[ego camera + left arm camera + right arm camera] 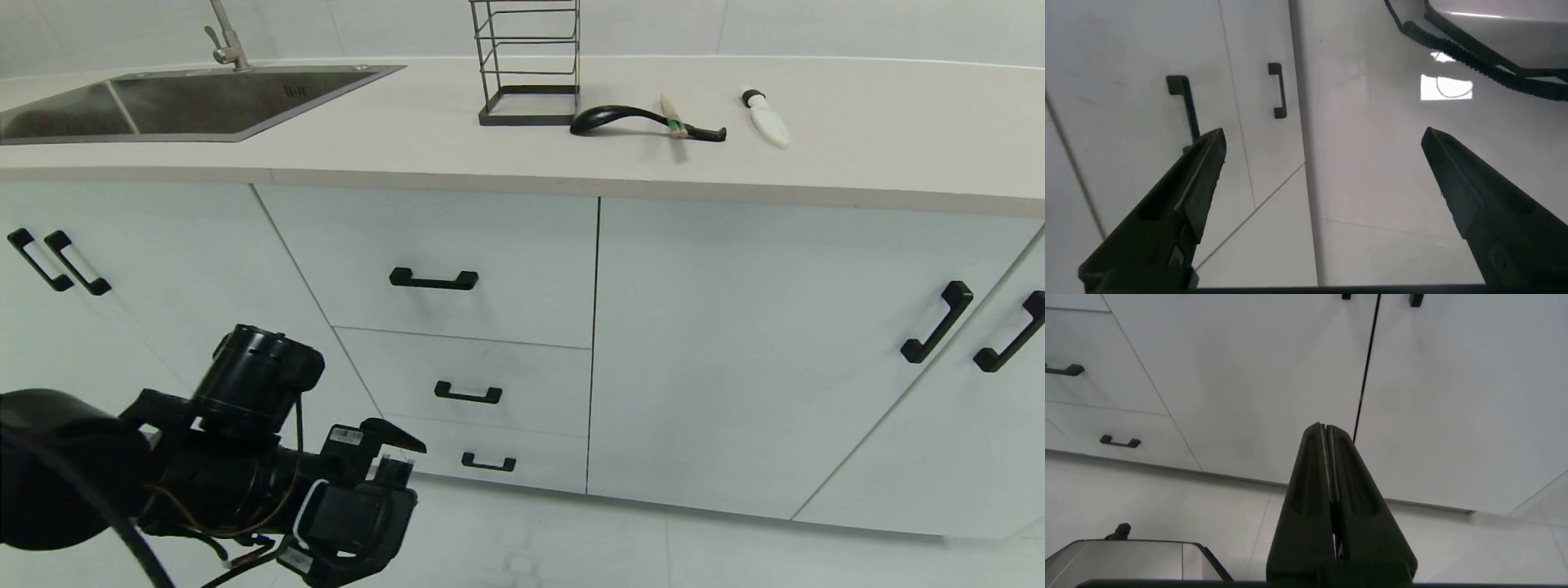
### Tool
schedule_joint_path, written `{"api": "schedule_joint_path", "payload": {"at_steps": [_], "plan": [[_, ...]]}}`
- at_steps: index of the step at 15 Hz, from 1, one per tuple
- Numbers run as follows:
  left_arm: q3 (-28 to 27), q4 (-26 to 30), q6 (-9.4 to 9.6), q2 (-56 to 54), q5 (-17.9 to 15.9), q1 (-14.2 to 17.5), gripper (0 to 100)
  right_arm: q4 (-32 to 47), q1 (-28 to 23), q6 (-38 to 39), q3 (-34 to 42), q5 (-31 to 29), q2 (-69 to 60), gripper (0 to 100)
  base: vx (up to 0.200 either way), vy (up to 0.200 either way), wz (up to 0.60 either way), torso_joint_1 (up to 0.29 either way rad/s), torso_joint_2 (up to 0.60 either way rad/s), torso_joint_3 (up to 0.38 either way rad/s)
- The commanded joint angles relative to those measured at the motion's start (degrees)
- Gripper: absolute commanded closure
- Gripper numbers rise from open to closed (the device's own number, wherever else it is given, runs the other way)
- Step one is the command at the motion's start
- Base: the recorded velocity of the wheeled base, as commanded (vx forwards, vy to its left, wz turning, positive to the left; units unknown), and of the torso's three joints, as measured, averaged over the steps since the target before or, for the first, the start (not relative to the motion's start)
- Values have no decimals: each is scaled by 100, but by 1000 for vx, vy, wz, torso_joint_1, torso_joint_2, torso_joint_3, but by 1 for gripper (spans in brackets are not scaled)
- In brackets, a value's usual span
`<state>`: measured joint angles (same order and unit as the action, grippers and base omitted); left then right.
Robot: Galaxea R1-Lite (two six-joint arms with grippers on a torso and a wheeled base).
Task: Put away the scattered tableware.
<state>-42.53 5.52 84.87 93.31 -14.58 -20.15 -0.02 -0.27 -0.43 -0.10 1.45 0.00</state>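
Ladle [620, 117] loose on bench [392, 147]
Three o'clock of rack [529, 65]; left end effector [1324, 139] wide, right end effector [1325, 429] pressed together, empty.

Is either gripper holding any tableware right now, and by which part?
Nothing is held. The left gripper is open and empty, the right gripper is shut on nothing; the black ladle lies on the counter.

matte black left arm [204, 465] at lower left, round motor housing, thin orange cables, white labels; left claw [1324, 139] and right claw [1325, 437] have black tapered fingers
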Motion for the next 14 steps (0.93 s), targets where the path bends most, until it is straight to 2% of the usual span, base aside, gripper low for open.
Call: {"api": "schedule_joint_path", "payload": {"at_steps": [1, 3, 5, 8, 9, 11, 14], "plan": [[-71, -34, -120, 531, -1, 2, 0, 2, 0, -1, 1, 4, 0, 100, 0, 0, 0, 0, 0, 0], [-62, -324, -489, 742, 78, -15, 0, 2, 0, -1, 1, 4, 0, 100, 0, 0, 0, 0, 0, 0], [35, -842, -718, 917, 333, -15, 0, 2, 0, 8, 1, 4, 0, 100, 0, 0, 0, 0, 0, 0], [641, -2187, -1324, 1137, 676, -15, 0, -6, 0, -1, 1, 4, 0, 100, 0, 0, 0, 0, 0, 0], [694, -2442, -1403, 1190, 746, -15, 0, 2, 0, -1, 1, 4, 0, 100, 0, 0, 0, 0, 0, 0], [615, -3066, -1412, 1471, 852, -6, 0, -6, 0, -1, 1, 4, 0, 100, 0, 0, 0, 0, 0, 0], [386, -3154, -1412, 1849, 843, -6, 0, 2, 0, -1, 1, 4, 0, 100, 0, 0, 0, 0, 0, 0]]}}
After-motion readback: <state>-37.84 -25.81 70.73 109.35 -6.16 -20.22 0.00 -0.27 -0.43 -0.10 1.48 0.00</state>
